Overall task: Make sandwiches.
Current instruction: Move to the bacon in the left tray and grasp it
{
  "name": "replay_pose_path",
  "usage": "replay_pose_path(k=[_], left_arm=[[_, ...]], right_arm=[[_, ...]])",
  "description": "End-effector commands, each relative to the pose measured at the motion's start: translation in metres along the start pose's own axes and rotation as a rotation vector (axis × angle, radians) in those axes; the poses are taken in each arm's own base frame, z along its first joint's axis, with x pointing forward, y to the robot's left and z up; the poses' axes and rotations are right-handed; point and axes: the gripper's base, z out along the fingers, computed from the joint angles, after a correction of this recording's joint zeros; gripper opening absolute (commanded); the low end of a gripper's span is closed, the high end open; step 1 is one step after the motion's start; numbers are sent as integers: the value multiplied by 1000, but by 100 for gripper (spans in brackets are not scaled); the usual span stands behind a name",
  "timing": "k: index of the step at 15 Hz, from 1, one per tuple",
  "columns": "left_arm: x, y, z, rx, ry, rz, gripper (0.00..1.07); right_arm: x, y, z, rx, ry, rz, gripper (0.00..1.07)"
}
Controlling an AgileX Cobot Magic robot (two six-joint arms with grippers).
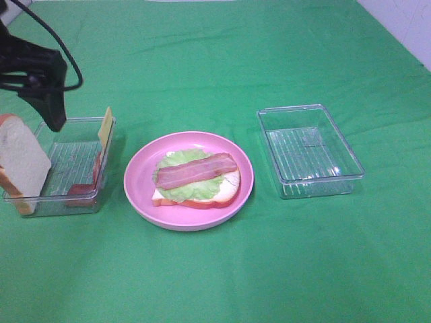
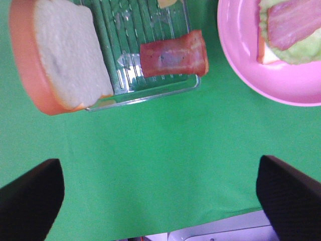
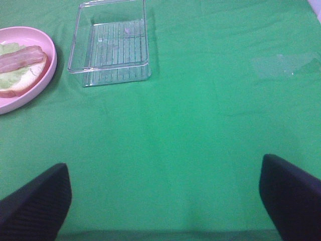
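1. Left gripper (image 2: 160, 201): its two black fingers (image 2: 30, 198) are spread wide with nothing between them. Only green cloth (image 2: 150, 145) shows under the gap.
2. A short way past those fingertips is the near wall of a clear tray (image 2: 145, 96). A loose bread slice (image 2: 65, 55) leans tilted on the tray's end, partly hanging outside it. A spare bacon strip (image 2: 173, 52) sits inside on the ribbed floor, and a yellow cheese slice (image 1: 105, 125) stands upright against the wall on the plate's side.
3. Off beside that tray, a bit farther from the left fingers, is the pink plate (image 1: 138, 192) with the sandwich (image 1: 196, 180) on it. A base slice (image 1: 225, 195) is at the bottom, then lettuce (image 1: 180, 191), with the top bacon (image 1: 196, 170) laid across.
4. Right gripper (image 3: 163, 206): its fingers (image 3: 35, 206) are also wide apart and gripping nothing, hanging over plain cloth.
5. Well ahead of the right fingertips is a second clear tray (image 3: 115, 75). The plate and sandwich sit just beside it, about as far out and well apart from those fingers.
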Motion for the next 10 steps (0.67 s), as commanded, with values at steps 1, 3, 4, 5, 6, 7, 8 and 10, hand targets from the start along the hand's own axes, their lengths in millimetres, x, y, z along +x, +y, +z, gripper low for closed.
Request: replay_pose_path(k=[1, 3, 4, 5, 6, 7, 8, 10], left_arm=[[-3, -8, 33, -22, 154, -13, 98], [-11, -14, 56, -17, 171, -5, 98], [-15, -16, 67, -12, 169, -5, 98], [-17, -17, 75, -7, 176, -9, 98], [-19, -19, 84, 1, 182, -8, 98], [-20, -23, 90, 20, 183, -5, 98], [-21, -25, 96, 25, 183, 5, 98], [-25, -31, 109, 29, 185, 20, 98]], right_arm=[[3, 0, -2, 2, -29, -10, 96], [3, 0, -2, 2, -29, -10, 96], [3, 0, -2, 2, -29, -10, 96], [3, 0, -2, 2, -29, -10, 96], [3, 0, -2, 2, -29, -10, 96], [3, 0, -2, 2, -29, -10, 96], [3, 0, -2, 2, -29, -10, 96], [3, 0, -2, 2, -29, -10, 96]])
